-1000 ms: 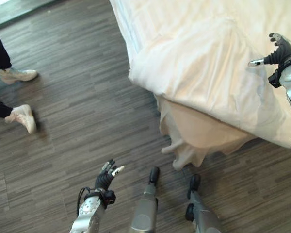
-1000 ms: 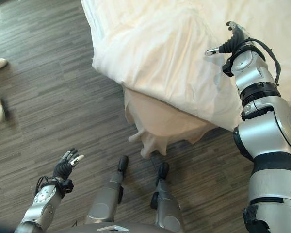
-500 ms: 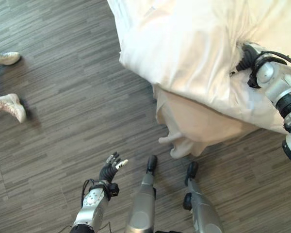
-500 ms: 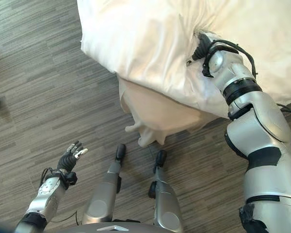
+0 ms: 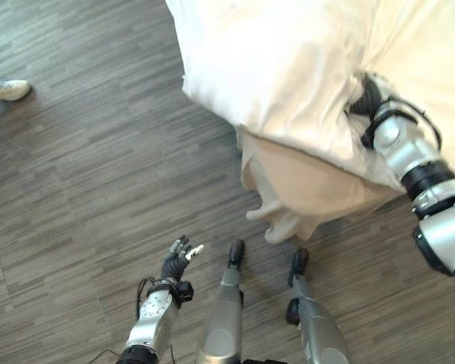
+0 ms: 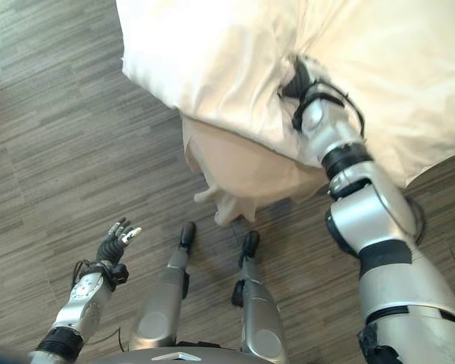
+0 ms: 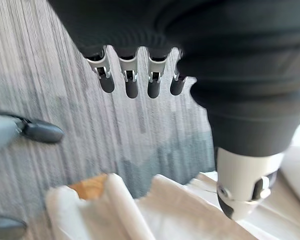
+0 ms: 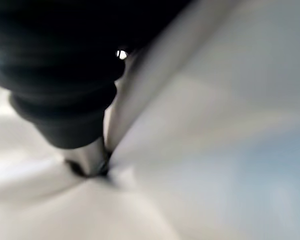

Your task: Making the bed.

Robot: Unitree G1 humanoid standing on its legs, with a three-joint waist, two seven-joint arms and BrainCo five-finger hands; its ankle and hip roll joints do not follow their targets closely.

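Right hand (image 5: 366,95) pressing into white duvet (image 5: 288,68) near bed corner, likely gathering fabric; grip impossible to tell. Left hand (image 5: 176,262) hanging relaxed, holding nothing, well clear of duvet.

Bed (image 5: 311,189): standing on dark wood-plank floor (image 5: 98,167), its corner showing a beige sheet hanging loose. White duvet (image 5: 273,76): lying on the bed, leaving the corner uncovered. Shoe (image 5: 4,89): resting on the floor, well apart from the bed.
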